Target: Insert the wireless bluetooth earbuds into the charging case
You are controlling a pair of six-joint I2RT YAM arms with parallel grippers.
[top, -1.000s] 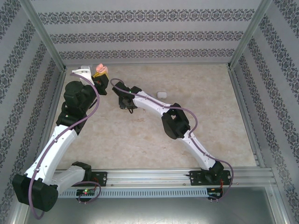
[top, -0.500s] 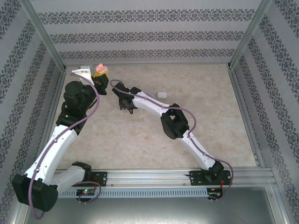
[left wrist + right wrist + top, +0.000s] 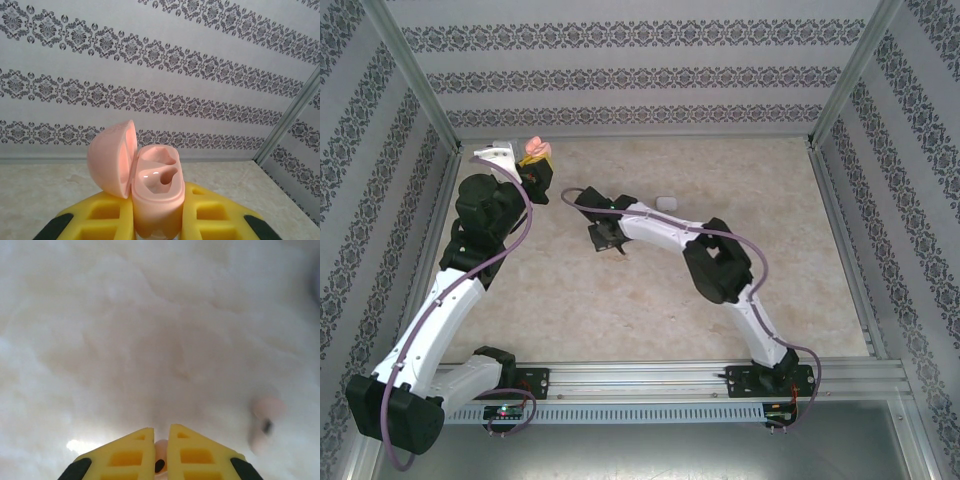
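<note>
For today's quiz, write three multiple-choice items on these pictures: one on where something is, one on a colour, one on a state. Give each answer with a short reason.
1. Where is the pink charging case?
A) lying on the table
B) in the left gripper
C) leaning on the back wall

2. What colour is the earbud pinched in the right gripper?
A) purple
B) black
C) pale pink

3. How is the case's lid?
A) swung open
B) shut
C) taken off

Answers:
1 B: the left wrist view shows the case upright in that gripper's grip.
2 C: the right wrist view shows a pale pink piece in the narrow gap of the gripper.
3 A: the lid tilts back on its hinge and the inside of the case shows.
</note>
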